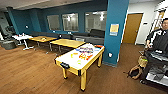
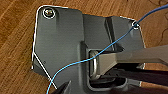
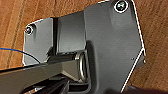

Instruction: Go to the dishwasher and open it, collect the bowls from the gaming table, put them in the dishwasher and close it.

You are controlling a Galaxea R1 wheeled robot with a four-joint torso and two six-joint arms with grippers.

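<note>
Several small bowls (image 1: 79, 55) sit on the white top of the gaming table (image 1: 65, 62) in the head view, among colourful printed graphics; bowls look yellow and orange, too blurred to count. Gaming table has yellow rim and legs, stands on wood floor (image 1: 27, 72), its far end just beside the teal pillar (image 1: 115, 30). A yellow paper notice (image 1: 114, 28) hangs on the pillar. Behind the gaming table, two plain yellow wooden tables (image 1: 67, 42), then a small white table (image 1: 22, 37) farther off toward the teal wall with windows (image 1: 70, 22). Dark sofas (image 1: 93, 37) run along that wall behind the tables. On the other side of the pillar from the gaming table: a wooden door (image 1: 132, 28), a person (image 1: 160, 37) in dark clothing at a control rig, a brown bag (image 1: 137, 70) on the floor near them. Left wrist view: robot's dark plate over wood floor, thin blue cable (image 2: 105, 47) crossing it; left fingers not made out, cannot tell their state. Right wrist view: dark plate and jointed bar over wood floor, a blue cable (image 3: 15, 50) at the edge; right fingers' state cannot tell either.
</note>
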